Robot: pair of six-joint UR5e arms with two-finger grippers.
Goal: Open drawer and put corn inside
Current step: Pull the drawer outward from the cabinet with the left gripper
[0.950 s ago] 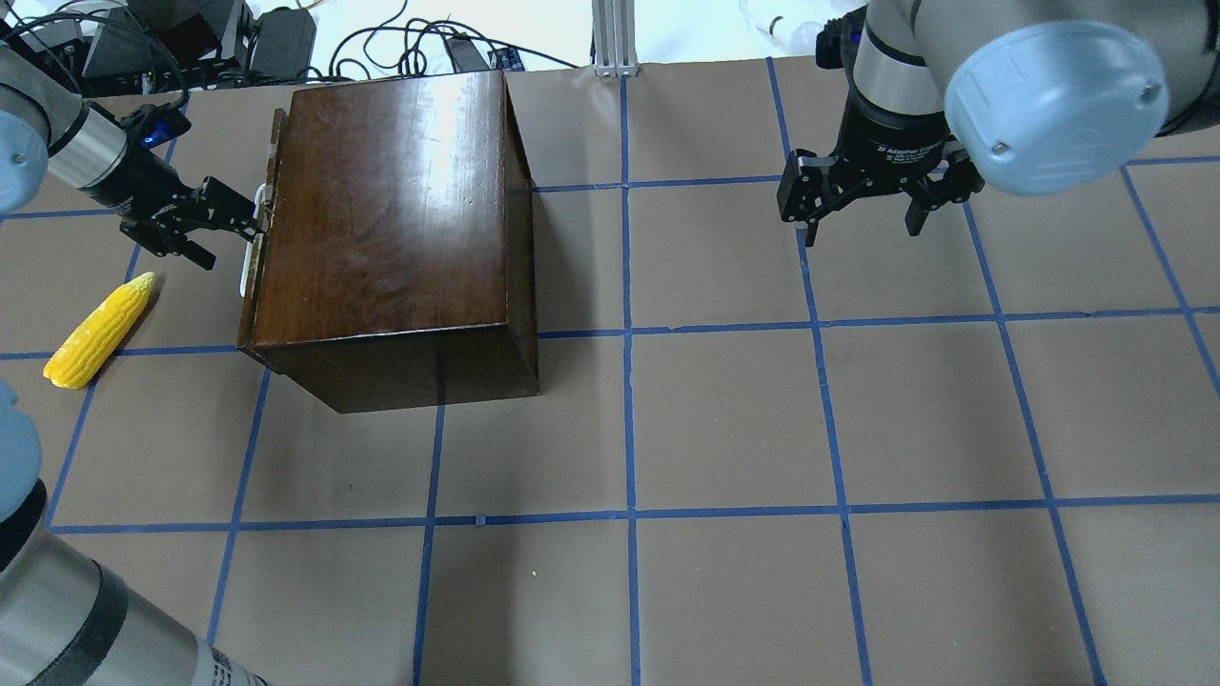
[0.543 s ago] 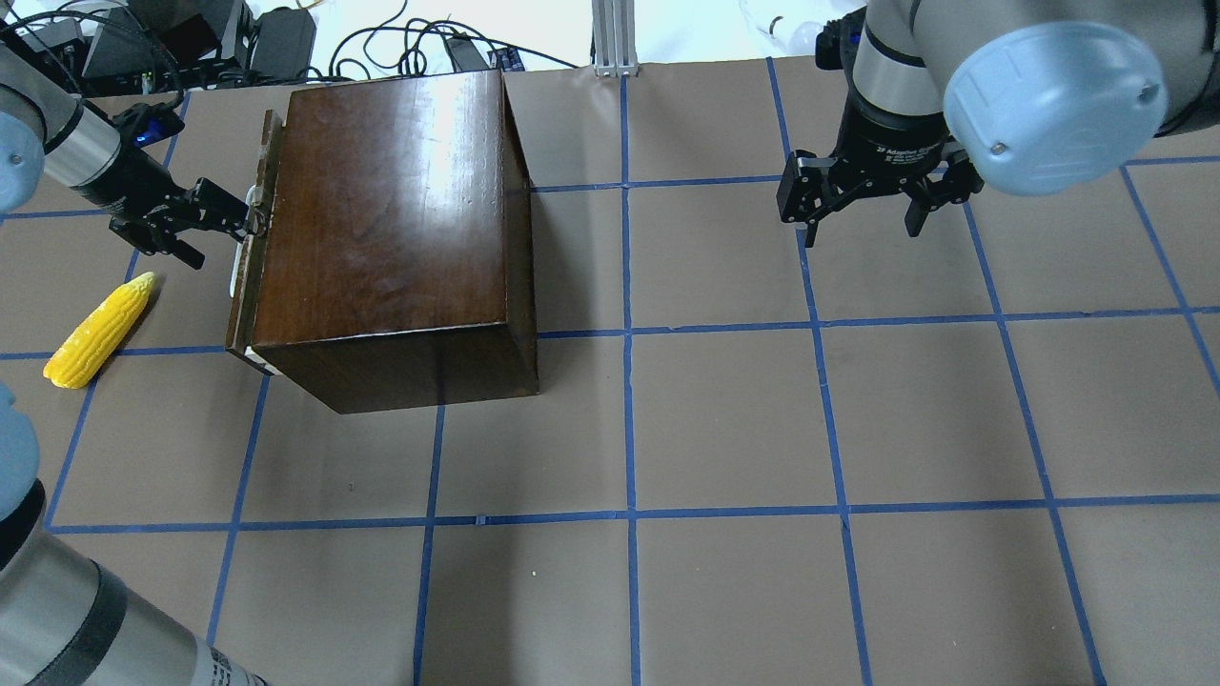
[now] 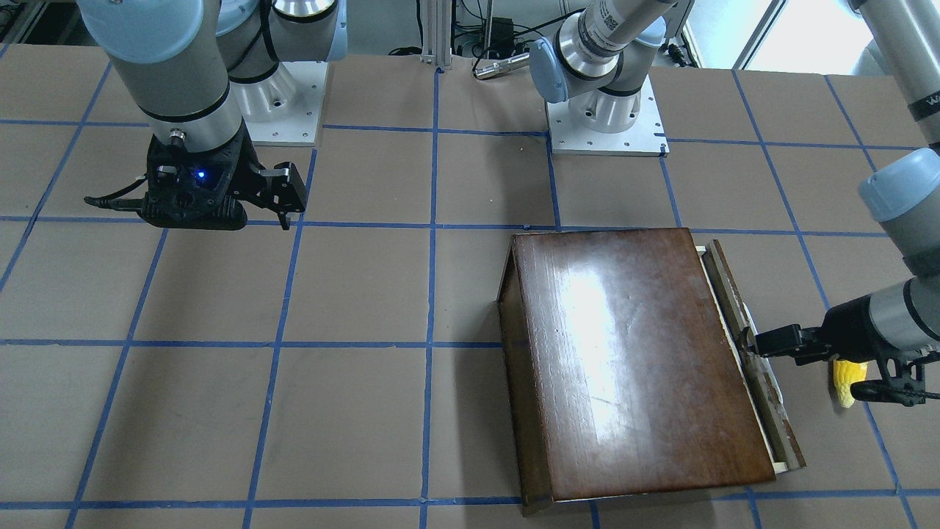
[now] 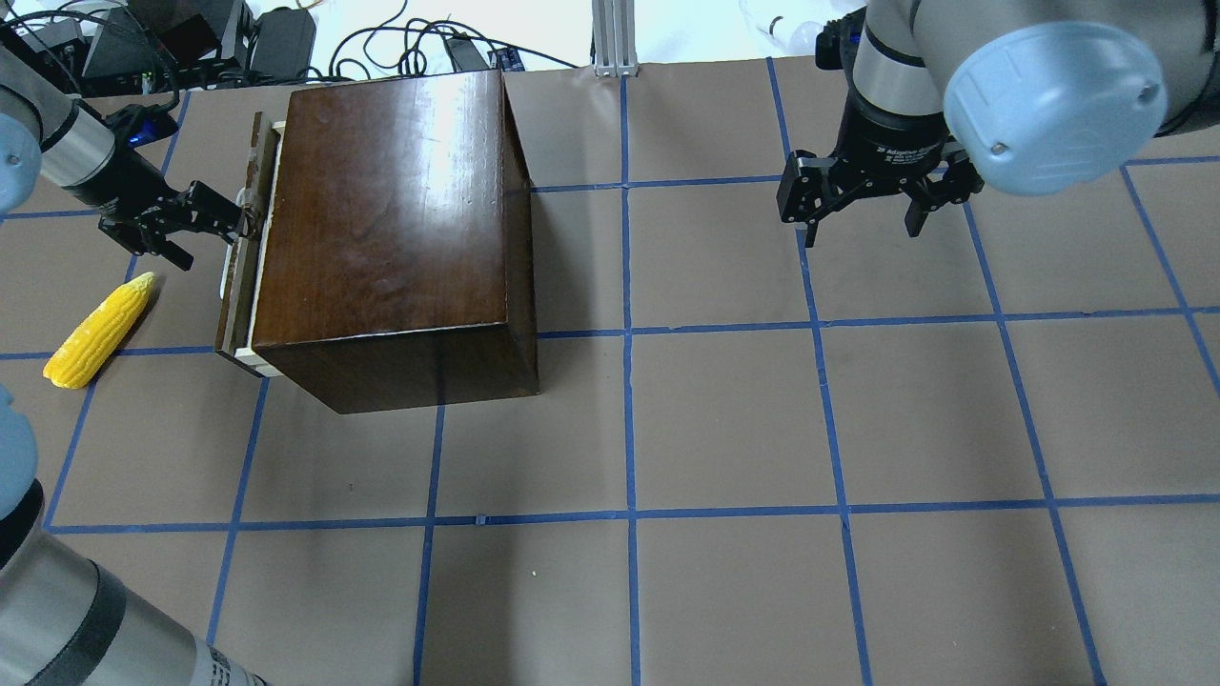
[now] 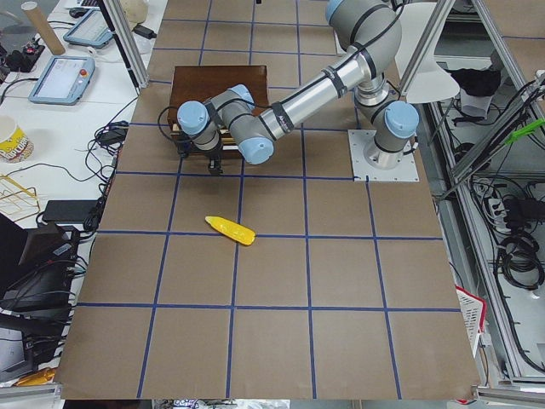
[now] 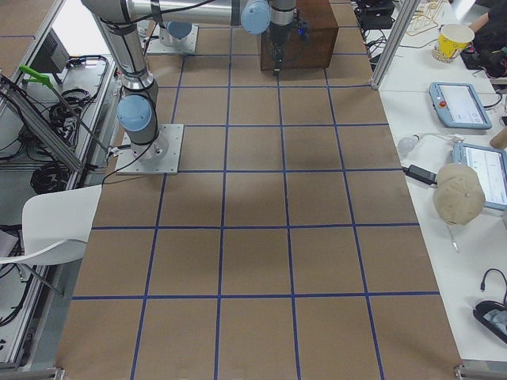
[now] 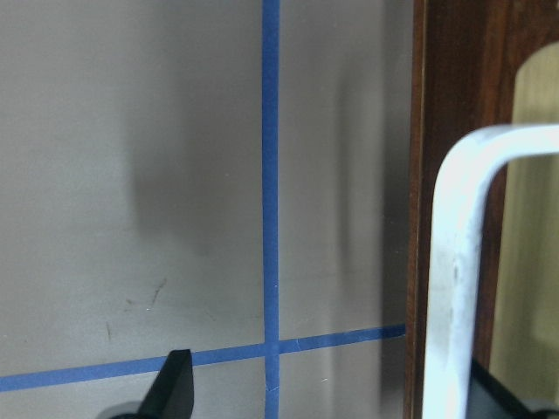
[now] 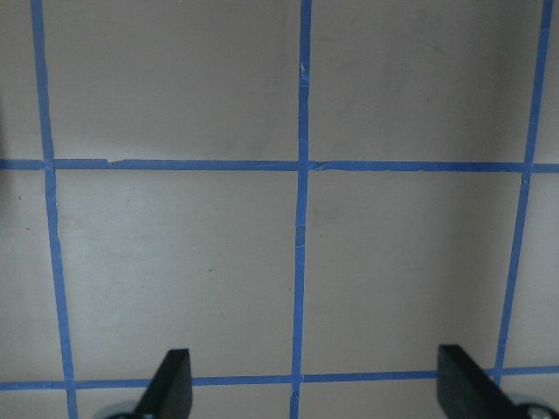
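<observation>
The dark-brown wooden box [image 4: 391,219] stands at the table's far left. Its drawer [image 4: 242,250] is pulled out a little, with a strip of pale wood showing behind the dark front panel [image 3: 749,353]. My left gripper [image 4: 217,240] is open, with one finger hooked behind the drawer's white handle [image 7: 458,262]. The yellow corn [image 4: 100,329] lies on the table left of the drawer, apart from the gripper; it also shows in the front view [image 3: 846,378]. My right gripper [image 4: 863,224] is open and empty, hanging over the table's far right.
The table [image 4: 724,429] is brown paper with a blue tape grid. Cables and boxes [image 4: 191,38] lie beyond its far edge. An aluminium post [image 4: 615,38] stands at the back middle.
My left gripper has moved left with the handle, and the drawer has slid out of the box by a narrow gap. The corn and the right arm have not moved.
</observation>
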